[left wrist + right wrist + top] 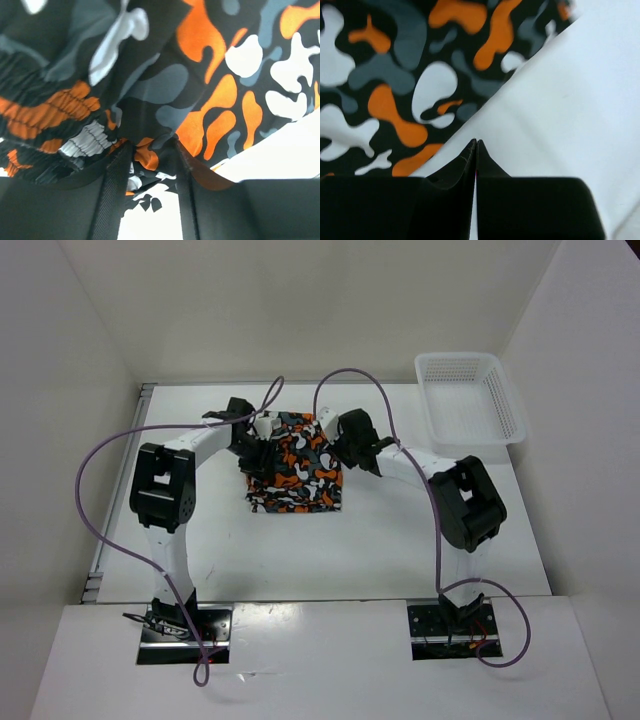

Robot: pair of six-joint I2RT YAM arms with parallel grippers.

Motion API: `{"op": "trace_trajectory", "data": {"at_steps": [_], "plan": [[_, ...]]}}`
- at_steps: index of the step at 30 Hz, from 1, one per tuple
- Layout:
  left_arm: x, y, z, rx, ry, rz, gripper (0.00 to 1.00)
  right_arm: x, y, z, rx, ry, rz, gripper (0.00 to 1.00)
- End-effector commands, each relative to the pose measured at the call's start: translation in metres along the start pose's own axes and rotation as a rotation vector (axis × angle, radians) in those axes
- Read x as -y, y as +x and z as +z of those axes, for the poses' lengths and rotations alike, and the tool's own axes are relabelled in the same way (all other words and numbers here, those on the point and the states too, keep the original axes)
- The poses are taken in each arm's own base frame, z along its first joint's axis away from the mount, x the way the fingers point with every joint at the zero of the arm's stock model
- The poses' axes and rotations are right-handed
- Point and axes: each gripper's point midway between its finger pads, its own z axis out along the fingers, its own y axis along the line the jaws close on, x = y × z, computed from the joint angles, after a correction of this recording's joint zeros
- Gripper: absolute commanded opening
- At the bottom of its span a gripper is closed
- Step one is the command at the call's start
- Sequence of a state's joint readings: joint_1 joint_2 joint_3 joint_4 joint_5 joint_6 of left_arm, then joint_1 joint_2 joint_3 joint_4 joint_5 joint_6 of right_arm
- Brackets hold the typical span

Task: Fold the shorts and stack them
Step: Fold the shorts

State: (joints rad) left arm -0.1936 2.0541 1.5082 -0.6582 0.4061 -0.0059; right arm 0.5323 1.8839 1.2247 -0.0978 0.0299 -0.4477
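Currently, L pincer (152,165) is open on the shorts (200,75) at a bunched fold, prob. to fold it over; R pincer (476,150), clenched empty, sits beside the hem over tabletop (570,100).

Built of white links (172,550) and chunky black joints (160,490); wired with looping purple cables (81,485); bolted to black plates (185,625); tipped with black left claw (150,152), right claw (476,145).

The tabletop (380,550) is being lit brightly and evenly, with only faint, soft shadows being cast on it. In the wrist views the shorts (165,90) are being rendered slightly blurred at close range, and the white surface is being overexposed.
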Motion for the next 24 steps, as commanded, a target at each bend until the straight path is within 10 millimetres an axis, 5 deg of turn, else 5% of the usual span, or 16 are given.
{"op": "trace_trajectory", "data": {"at_steps": [1, 7, 10, 13, 16, 20, 23, 24], "plan": [[0.023, -0.017, -0.015, 0.047, 0.062, 0.043, 0.50, 0.023, -0.042, -0.011, 0.086, 0.076, -0.037, 0.04], [0.038, -0.038, -0.046, 0.132, 0.066, 0.086, 0.64, 0.048, -0.074, -0.049, 0.153, 0.161, -0.017, 0.09], [0.045, -0.074, -0.098, 0.278, -0.005, 0.142, 0.79, 0.066, -0.097, -0.077, 0.201, 0.227, 0.010, 0.27], [0.041, -0.113, -0.167, 0.461, -0.072, 0.171, 0.97, 0.081, -0.110, -0.105, 0.238, 0.291, 0.013, 0.31], [0.041, -0.129, -0.208, 0.556, -0.143, 0.186, 1.00, 0.094, -0.121, -0.136, 0.279, 0.346, -0.012, 0.43], [-0.015, -0.129, -0.251, 0.658, -0.351, 0.100, 1.00, 0.110, -0.113, -0.174, 0.284, 0.441, -0.049, 0.62], [-0.076, -0.105, -0.279, 0.694, -0.565, -0.022, 1.00, 0.122, -0.084, -0.191, 0.244, 0.505, -0.055, 0.70], [-0.083, -0.097, -0.291, 0.711, -0.596, -0.042, 1.00, 0.126, -0.077, -0.196, 0.232, 0.522, -0.059, 0.72]]}}
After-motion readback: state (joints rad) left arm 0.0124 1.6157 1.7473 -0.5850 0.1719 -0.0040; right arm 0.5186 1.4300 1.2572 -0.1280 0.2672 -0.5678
